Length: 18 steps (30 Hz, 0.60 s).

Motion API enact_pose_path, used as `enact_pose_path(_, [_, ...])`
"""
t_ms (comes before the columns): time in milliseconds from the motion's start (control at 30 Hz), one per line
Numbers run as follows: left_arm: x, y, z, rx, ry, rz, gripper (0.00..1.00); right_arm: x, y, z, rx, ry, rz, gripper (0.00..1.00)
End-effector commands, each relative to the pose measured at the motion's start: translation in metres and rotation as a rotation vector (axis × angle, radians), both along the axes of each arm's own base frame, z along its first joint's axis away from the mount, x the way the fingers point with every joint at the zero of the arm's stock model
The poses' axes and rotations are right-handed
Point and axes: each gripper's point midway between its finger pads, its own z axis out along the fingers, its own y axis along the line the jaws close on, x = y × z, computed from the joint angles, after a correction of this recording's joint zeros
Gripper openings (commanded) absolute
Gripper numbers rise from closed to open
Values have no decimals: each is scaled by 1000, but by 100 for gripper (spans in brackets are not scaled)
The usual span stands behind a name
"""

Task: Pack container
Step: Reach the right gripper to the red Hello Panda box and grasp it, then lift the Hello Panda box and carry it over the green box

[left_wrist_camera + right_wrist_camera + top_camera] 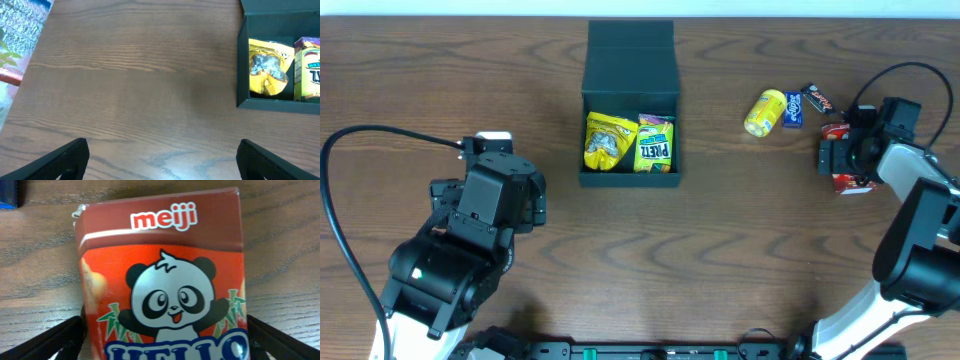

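Across the whole overhead view, a brown wood-grain table (720,260) is spreading, with a pale strip of the room showing past its 12 o'clock edge. Toward 12 o'clock from the table's middle, the dark teal-black container (630,180) is sitting with its flap lid lying open toward 12 o'clock, well apart from both arms. At 8 o'clock the left gripper (162,152) is hanging over bare wood with its fingers spread fully wide, holding and touching nothing. At 3 o'clock the right gripper (162,337) is straddling a red meiji Hello Panda box (165,270) that is lying flat on the table. Its fingers are spread wide, standing just beside the box's two long sides; I cannot tell whether they are touching it. Inside the container, a yellow snack bag (608,140) is lying on the 9 o'clock side, against a yellow-and-green Pretz packet (655,143). Near 2 o'clock, a yellow canister (765,111), a blue packet (793,108) and a dark candy bar (817,98) are lying close together.
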Motion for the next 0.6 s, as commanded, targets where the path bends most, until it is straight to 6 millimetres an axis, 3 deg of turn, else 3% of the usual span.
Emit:
enact_pose_path(0, [0, 1, 2, -9, -6, 10, 95, -8, -2, -17, 11, 43, -25, 91])
enact_pose_path(200, [0, 1, 2, -10, -6, 9, 95, -4, -4, -15, 31, 16, -94, 79])
enact_pose_path(567, [0, 1, 2, -10, -6, 9, 95, 3, 0, -5, 109, -37, -233, 73])
